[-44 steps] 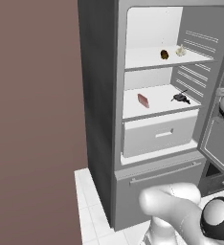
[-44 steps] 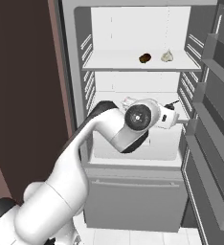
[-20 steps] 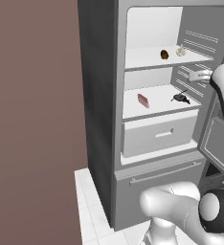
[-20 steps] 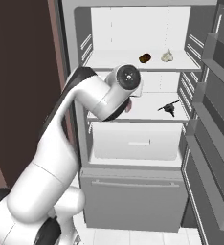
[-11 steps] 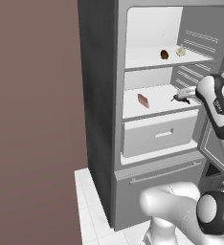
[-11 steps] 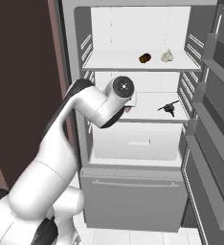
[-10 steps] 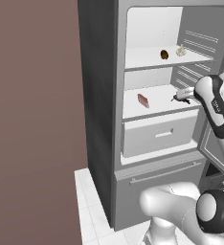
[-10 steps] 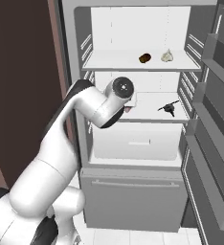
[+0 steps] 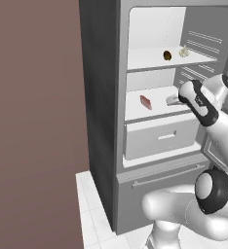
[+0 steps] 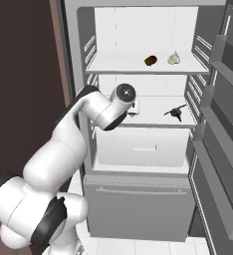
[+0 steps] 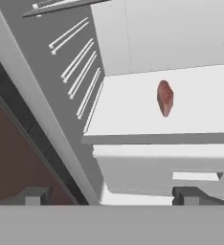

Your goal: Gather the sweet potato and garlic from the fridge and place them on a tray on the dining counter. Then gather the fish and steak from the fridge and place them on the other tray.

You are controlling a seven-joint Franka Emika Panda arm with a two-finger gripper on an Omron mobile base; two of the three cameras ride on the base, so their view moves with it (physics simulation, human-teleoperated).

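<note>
Looking from the left base view, I see the fridge (image 9: pixel 106 112) standing open. The sweet potato (image 9: pixel 167 55) and the garlic (image 9: pixel 183 51) lie on the upper shelf, the steak (image 9: pixel 145 102) on the shelf below.

From the right base view, a dark thing, which I take for the fish (image 10: pixel 176 111), lies at the right on the lower shelf, so I judge that nothing is gathered yet.

In the hand view, the gripper (image 11: pixel 113 195) has its fingers wide apart and empty, well short of the steak (image 11: pixel 165 97).
</note>
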